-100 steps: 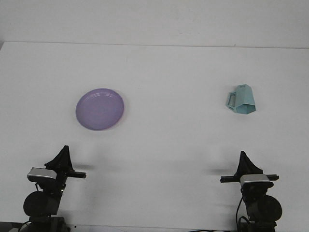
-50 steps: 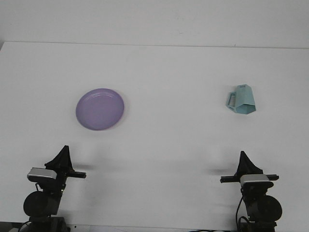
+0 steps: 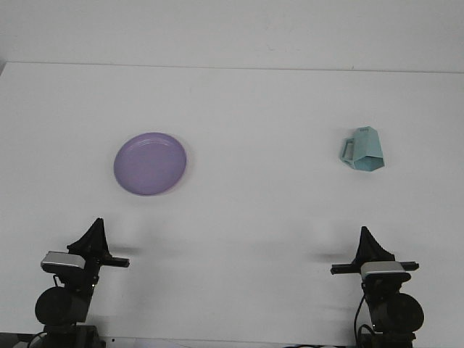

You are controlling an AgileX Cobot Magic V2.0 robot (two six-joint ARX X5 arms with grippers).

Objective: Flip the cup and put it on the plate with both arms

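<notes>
A round purple plate [image 3: 150, 163] lies flat on the white table, left of centre. A pale blue faceted cup [image 3: 365, 150] rests at the right, its handle to the left and its wider end nearer me; it lies on its side. My left gripper [image 3: 96, 225] sits low at the near left edge, well in front of the plate, its fingers drawn to a point with nothing held. My right gripper [image 3: 365, 233] sits at the near right edge, in front of the cup and far from it, shut and empty too.
The white table [image 3: 254, 109] runs back to a pale wall. Wrist cameras and arm bases occupy the two near corners. A wide bare stretch separates plate and cup.
</notes>
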